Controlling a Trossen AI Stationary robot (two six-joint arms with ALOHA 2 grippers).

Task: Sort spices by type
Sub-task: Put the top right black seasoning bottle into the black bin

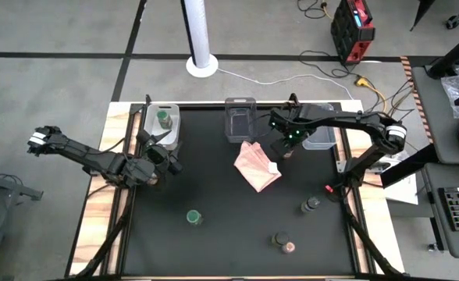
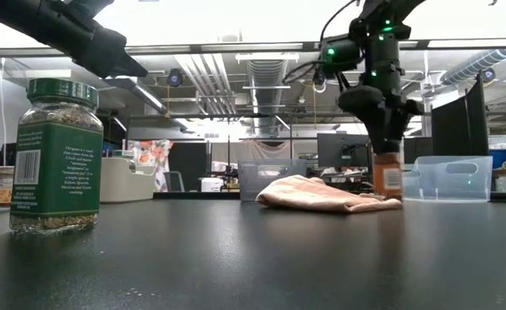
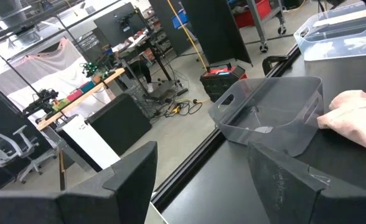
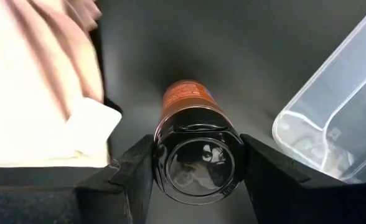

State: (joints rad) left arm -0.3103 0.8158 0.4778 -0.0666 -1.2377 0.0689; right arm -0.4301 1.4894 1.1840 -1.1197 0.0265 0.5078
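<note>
Right gripper (image 4: 195, 163) lowered over a dark-lidded orange spice jar (image 4: 192, 134) standing upright on the black bench (image 1: 214, 187), just beside the pink cloth (image 1: 256, 165) and near the right clear bin (image 1: 320, 133). Jaws partly spread and pinching the jar at its lid, one finger (image 4: 130, 171) against each side, as seen in the right wrist view; in the low view, same jar (image 2: 388, 176) upright under the gripper (image 2: 387, 142), base on the bench, near the cloth edge.

Left gripper (image 1: 165, 156) held above the bench near the left bin (image 1: 161, 125), jaws spread apart and empty, touching nothing; the left wrist view looking past both fingers (image 3: 133, 177) toward the middle clear bin (image 3: 270, 118).

Green-lidded jar (image 1: 163, 119) inside the left bin. Second green-lidded jar (image 1: 193, 217) upright on the bench toward the near edge, large in the low view (image 2: 57, 155). Dark-lidded jar (image 1: 312, 204) on the bench at the right side. Two more jars close together near the front edge: one dark-lidded (image 1: 279, 239), one pinkish-lidded (image 1: 289, 247). Middle bin (image 1: 240, 117) at the far edge, behind the cloth.
</note>
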